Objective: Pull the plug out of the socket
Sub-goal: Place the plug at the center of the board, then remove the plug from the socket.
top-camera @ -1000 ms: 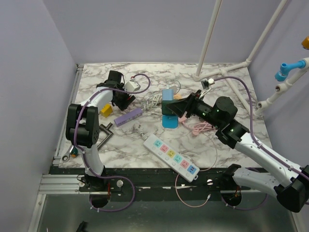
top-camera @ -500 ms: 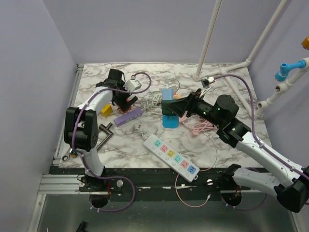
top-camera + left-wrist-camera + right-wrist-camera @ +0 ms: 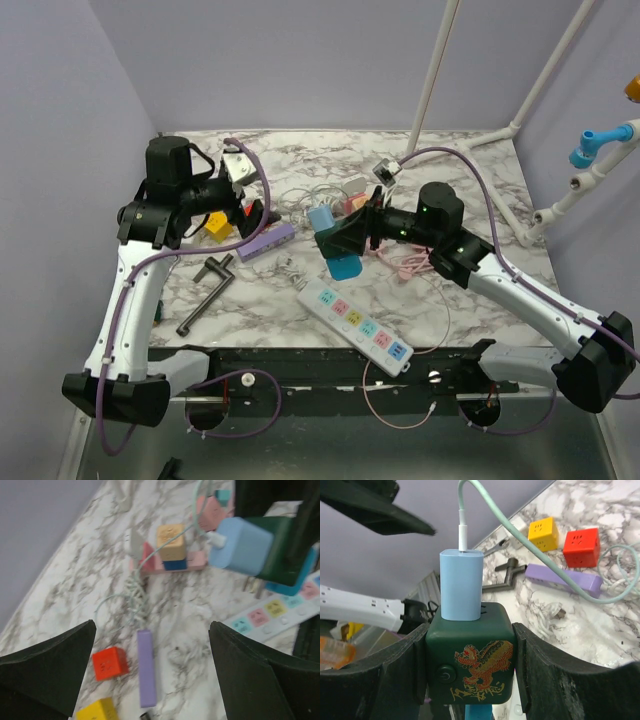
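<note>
My right gripper [image 3: 469, 666] is shut on a dark green cube socket [image 3: 470, 645] with a gold and red dragon print, and holds it above the table. A light blue plug [image 3: 461, 584] sits in the socket's top face, with a mint-green cable [image 3: 520, 536] running from it. In the top view the socket [image 3: 341, 233] and plug [image 3: 321, 217] hang mid-table at the right gripper [image 3: 347, 236]. My left gripper [image 3: 248, 208] is open and empty, raised to the plug's left. In the left wrist view the plug [image 3: 240, 545] and socket [image 3: 279, 550] are at the upper right, apart from the left gripper [image 3: 152, 675].
A white power strip [image 3: 355, 325] lies near the front edge. A purple bar [image 3: 265, 241], a yellow cube [image 3: 215, 228], a red cube [image 3: 110, 663] and a metal T-tool [image 3: 205, 290] lie at the left. A pink cable [image 3: 405, 262] lies under the right arm. A white pipe frame [image 3: 430, 80] stands at the back right.
My left arm has risen off the back-left of the table and swung its open gripper toward the plug. My right arm has kept the socket held up and tilted it.
</note>
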Action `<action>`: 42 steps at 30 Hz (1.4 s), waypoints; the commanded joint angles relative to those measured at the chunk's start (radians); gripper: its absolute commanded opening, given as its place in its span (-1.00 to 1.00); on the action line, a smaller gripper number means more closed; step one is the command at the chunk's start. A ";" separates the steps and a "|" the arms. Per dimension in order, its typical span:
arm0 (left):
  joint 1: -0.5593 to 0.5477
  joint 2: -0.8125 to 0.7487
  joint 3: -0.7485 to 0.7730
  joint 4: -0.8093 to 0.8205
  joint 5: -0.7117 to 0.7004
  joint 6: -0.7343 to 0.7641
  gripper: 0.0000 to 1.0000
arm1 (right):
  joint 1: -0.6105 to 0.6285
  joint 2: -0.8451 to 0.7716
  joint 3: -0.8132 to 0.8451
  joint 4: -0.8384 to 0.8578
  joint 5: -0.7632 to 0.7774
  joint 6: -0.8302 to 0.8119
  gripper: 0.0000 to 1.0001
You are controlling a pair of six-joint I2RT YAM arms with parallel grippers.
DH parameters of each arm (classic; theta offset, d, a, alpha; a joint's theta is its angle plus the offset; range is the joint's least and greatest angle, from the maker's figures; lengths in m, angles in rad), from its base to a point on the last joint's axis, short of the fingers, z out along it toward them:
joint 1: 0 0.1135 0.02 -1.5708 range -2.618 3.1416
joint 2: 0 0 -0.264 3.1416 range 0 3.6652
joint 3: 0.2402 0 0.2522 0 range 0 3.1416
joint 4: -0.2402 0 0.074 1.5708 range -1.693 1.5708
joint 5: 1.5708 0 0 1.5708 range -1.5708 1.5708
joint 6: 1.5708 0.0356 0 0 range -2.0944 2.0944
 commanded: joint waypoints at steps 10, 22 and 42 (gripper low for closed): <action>0.028 -0.070 -0.327 0.491 0.640 -0.604 0.97 | 0.045 -0.008 0.010 0.060 -0.146 -0.199 -0.99; 0.016 -0.123 -0.551 0.993 0.672 -0.997 0.97 | 0.058 0.023 0.017 0.157 -0.208 -0.153 -0.99; -0.073 -0.104 -0.502 1.049 0.600 -1.011 0.80 | 0.066 0.128 0.025 0.384 -0.247 -0.023 -0.99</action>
